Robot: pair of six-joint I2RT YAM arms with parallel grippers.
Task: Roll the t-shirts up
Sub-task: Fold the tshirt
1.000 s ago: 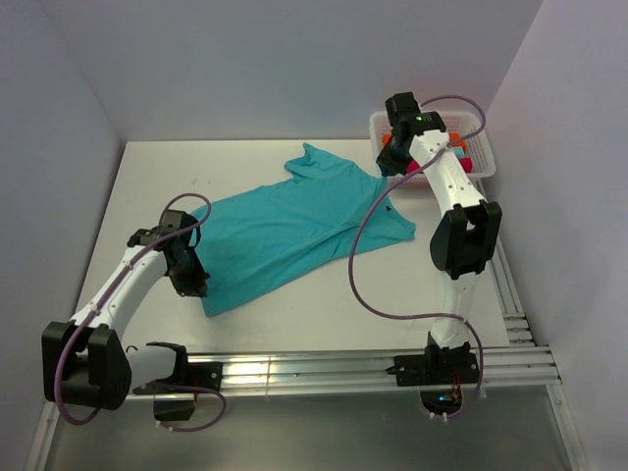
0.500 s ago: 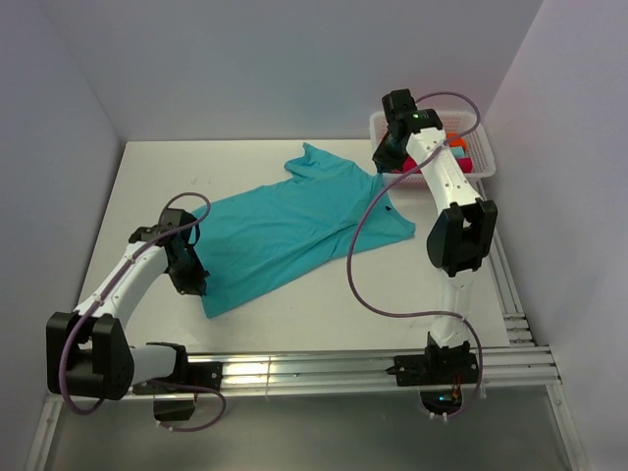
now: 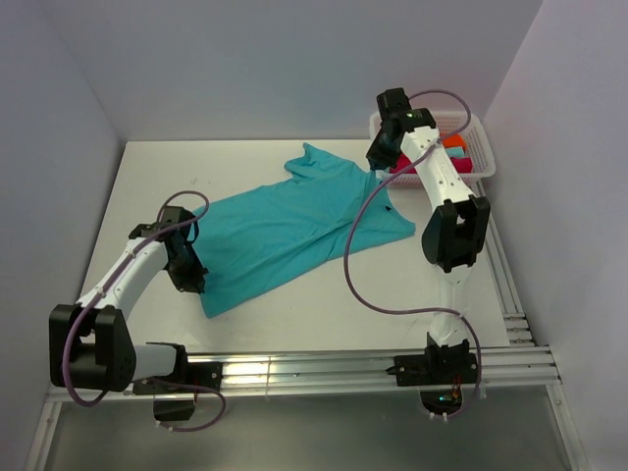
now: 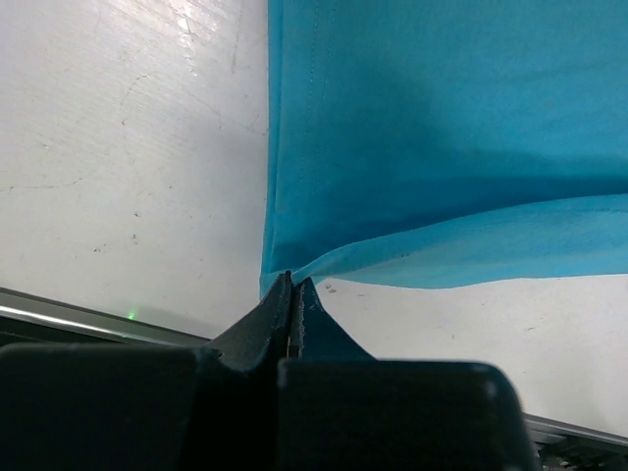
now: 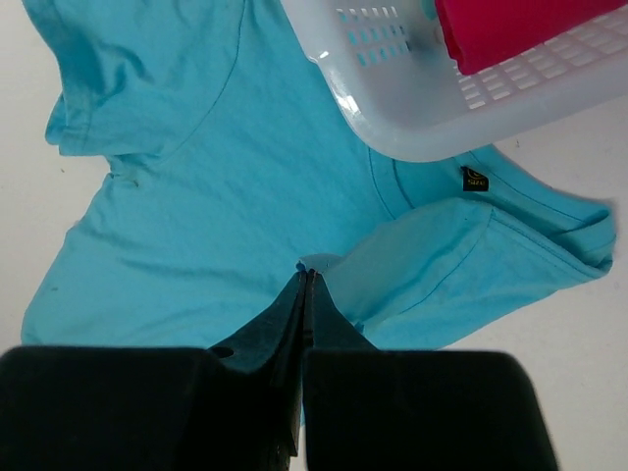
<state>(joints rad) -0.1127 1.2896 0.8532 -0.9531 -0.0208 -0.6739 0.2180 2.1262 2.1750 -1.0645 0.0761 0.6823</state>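
A teal t-shirt (image 3: pixel 294 226) lies spread flat, slanting across the table. My left gripper (image 3: pixel 194 285) is shut on its near left hem corner; the left wrist view shows the jaws (image 4: pixel 292 281) pinching the cloth (image 4: pixel 442 128) right at the corner. My right gripper (image 3: pixel 377 162) is shut on a fold of the shirt near its far right shoulder, beside the basket. The right wrist view shows the jaws (image 5: pixel 306 273) closed on the teal cloth (image 5: pixel 196 196), with the dark neck label (image 5: pixel 475 180) just right of them. Orange (image 3: pixel 453 141) and magenta (image 3: pixel 463 163) bundles lie in the basket.
A white mesh basket (image 3: pixel 481 173) stands at the far right corner, its rim (image 5: pixel 412 108) over the shirt's collar edge in the right wrist view, with a magenta bundle (image 5: pixel 510 25) inside. Walls enclose the table on three sides. An aluminium rail (image 3: pixel 324 371) runs along the near edge.
My right gripper has shifted slightly left and away, near the basket corner. My left arm has shifted slightly. The shirt lies about as before.
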